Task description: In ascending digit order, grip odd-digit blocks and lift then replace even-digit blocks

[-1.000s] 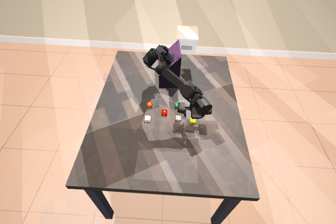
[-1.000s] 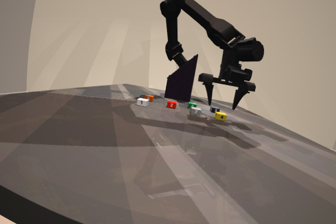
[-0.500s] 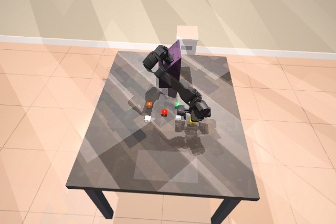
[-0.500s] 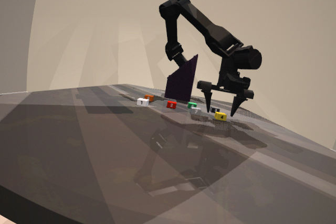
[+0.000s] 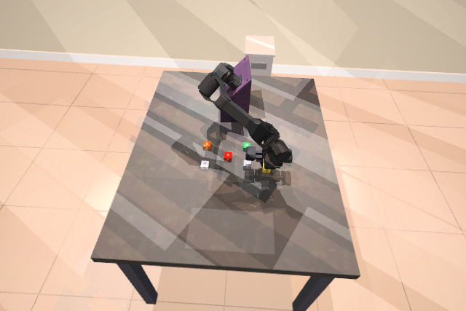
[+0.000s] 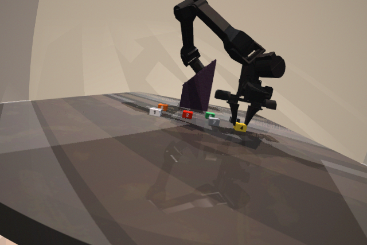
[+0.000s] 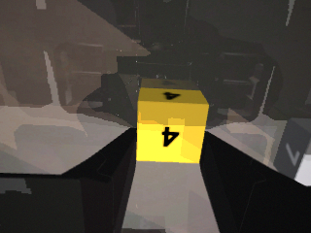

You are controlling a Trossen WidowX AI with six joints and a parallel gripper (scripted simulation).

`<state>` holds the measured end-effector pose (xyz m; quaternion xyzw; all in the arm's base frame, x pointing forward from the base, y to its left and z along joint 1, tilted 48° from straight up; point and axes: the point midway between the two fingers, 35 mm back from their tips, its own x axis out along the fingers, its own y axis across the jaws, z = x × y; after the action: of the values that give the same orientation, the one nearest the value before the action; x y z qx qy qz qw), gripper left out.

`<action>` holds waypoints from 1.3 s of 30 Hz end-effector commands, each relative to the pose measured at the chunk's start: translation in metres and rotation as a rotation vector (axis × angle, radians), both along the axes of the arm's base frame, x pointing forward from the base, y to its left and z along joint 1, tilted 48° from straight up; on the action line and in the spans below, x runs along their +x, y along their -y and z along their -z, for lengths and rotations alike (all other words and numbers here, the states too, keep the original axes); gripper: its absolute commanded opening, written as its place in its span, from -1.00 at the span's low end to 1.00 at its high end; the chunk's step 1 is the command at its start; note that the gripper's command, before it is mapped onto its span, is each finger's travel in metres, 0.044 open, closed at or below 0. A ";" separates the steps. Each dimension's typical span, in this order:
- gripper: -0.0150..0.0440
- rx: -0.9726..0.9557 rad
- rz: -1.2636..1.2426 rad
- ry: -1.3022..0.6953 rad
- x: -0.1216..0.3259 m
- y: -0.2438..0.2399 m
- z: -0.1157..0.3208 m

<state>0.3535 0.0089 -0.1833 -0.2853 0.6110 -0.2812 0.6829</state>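
Gripper (image 5: 266, 166) (image 6: 241, 124) (image 7: 167, 137) clenched on yellow 4 (image 5: 266, 170) (image 6: 240, 127) (image 7: 169, 146), a fingertip against each side. Yellow 4 sits upright on table (image 5: 229, 232) (image 6: 118, 177) (image 7: 165, 204), near gray 7 (image 5: 247, 164) (image 6: 213, 121) (image 7: 292, 150). Green block (image 5: 246, 145) (image 6: 210, 115) behind gray 7 in exterior view, digit too small to read. Red 2 (image 5: 228, 156) (image 6: 187, 114) between those two and the white 1 (image 5: 204, 165) (image 6: 155, 112) / orange block (image 5: 207, 145) (image 6: 162, 107) pair, orange digit unreadable. Black block (image 6: 231, 120) partly hidden behind a finger.

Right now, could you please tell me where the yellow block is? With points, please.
In the exterior view, the yellow block (image 5: 266, 170) (image 6: 240, 127) (image 7: 169, 131) is the rightmost block, between the claw's (image 6: 240, 124) (image 7: 170, 130) fingertips, with the grey 7 block (image 5: 247, 164) (image 6: 213, 121) (image 7: 293, 150) to its left.
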 end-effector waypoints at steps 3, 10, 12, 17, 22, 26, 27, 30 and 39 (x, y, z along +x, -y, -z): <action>-0.08 -0.004 -0.002 -0.003 0.000 0.001 0.000; -0.08 -0.004 -0.002 -0.003 0.000 0.001 0.000; -0.08 -0.004 -0.002 -0.003 0.000 0.001 0.000; -0.08 -0.003 -0.002 -0.003 -0.001 -0.004 -0.004; -0.08 -0.003 -0.002 -0.002 -0.001 -0.010 -0.010; -0.08 -0.003 -0.002 -0.002 -0.001 -0.010 -0.010; -0.08 -0.003 -0.002 -0.002 -0.001 -0.010 -0.010; -0.08 -0.003 -0.002 -0.002 -0.001 -0.010 -0.010; -0.08 -0.003 -0.002 -0.002 -0.001 -0.007 -0.007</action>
<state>0.3525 0.0188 -0.1737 -0.2895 0.6099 -0.2801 0.6825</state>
